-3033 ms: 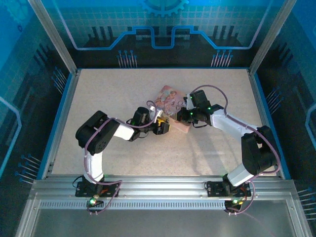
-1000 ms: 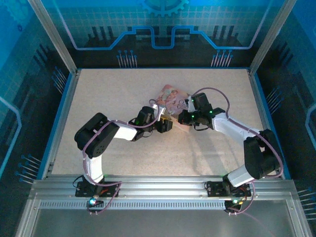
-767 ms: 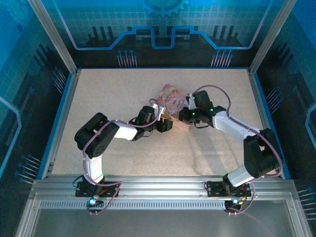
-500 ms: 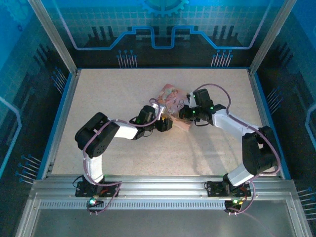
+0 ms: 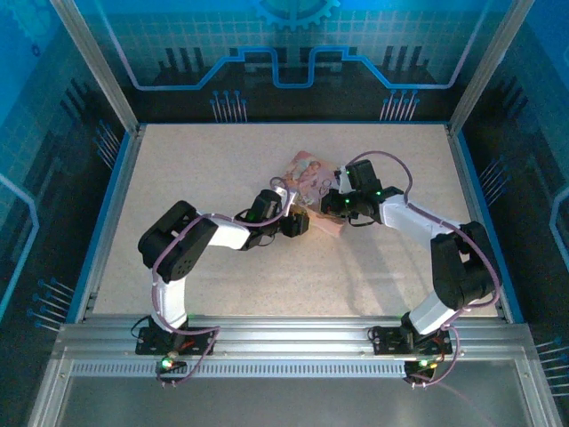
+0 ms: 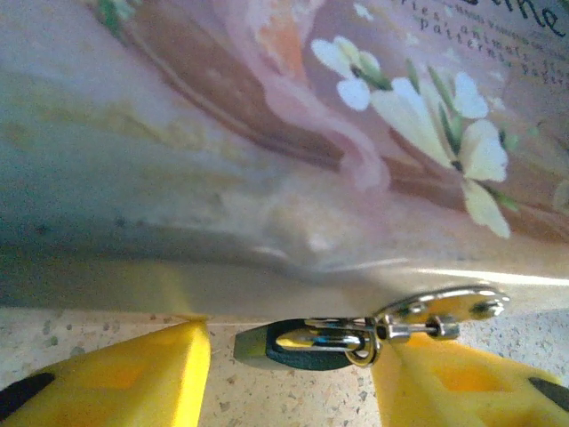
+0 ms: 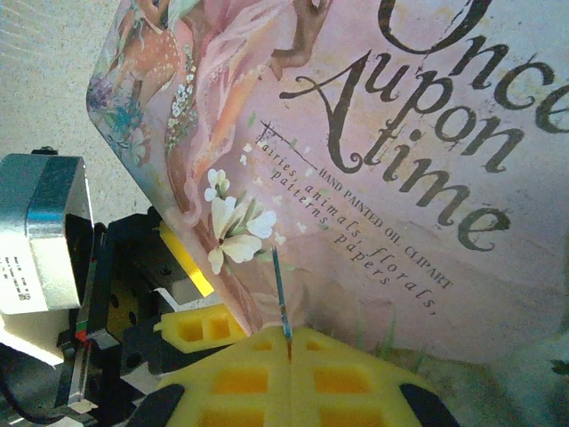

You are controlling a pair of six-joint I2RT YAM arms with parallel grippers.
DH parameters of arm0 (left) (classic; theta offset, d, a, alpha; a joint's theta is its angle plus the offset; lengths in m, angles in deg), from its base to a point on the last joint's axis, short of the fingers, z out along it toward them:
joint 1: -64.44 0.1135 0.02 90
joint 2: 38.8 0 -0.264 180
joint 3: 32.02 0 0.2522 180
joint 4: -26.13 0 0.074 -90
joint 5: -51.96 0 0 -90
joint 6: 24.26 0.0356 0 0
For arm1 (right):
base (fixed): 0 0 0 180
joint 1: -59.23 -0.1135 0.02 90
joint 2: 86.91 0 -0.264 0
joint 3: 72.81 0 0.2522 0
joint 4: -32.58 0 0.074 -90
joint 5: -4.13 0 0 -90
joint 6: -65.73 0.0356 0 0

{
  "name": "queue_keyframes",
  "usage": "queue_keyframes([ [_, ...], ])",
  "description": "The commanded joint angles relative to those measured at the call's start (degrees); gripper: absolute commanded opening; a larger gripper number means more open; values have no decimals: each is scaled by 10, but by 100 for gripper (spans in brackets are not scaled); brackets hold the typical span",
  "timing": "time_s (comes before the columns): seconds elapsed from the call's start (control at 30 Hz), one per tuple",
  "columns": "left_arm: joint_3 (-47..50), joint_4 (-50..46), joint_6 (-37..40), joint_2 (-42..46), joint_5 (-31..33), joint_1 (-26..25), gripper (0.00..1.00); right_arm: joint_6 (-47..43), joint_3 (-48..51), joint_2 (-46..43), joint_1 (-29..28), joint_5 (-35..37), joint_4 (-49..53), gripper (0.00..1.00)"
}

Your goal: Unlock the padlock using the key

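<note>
Still astride the padlock with the left gripper: yellow fingers parted, one clear of the dark body, the other against the shackle end, hard by the front wall of the pink tin. Further right, clenched on the key with the right gripper, drawn slightly farther over the lid than a second ago. Probably means re-aiming; keyhole apparently not yet reached.

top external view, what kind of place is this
Most likely a robot lab cell, not a home or shop: a speckled table boxed in by aluminium frame posts, blue circuit-print panels around it, and two robot arms bolted to a metal rail at its near edge.
</note>
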Motion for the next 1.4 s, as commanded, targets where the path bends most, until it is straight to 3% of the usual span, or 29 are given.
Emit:
queue_keyframes([
  [0.0,-19,0,8,-12,-6,0,50,5,11,13,-2,2,15,0],
  [0.77,-34,-1,-8,-9,-15,-4,36,9,11,5,-14,5,8,0],
  [1.37,-36,-7,-52,24,-49,-8,28,-16,58,-89,-13,14,-15,0],
])
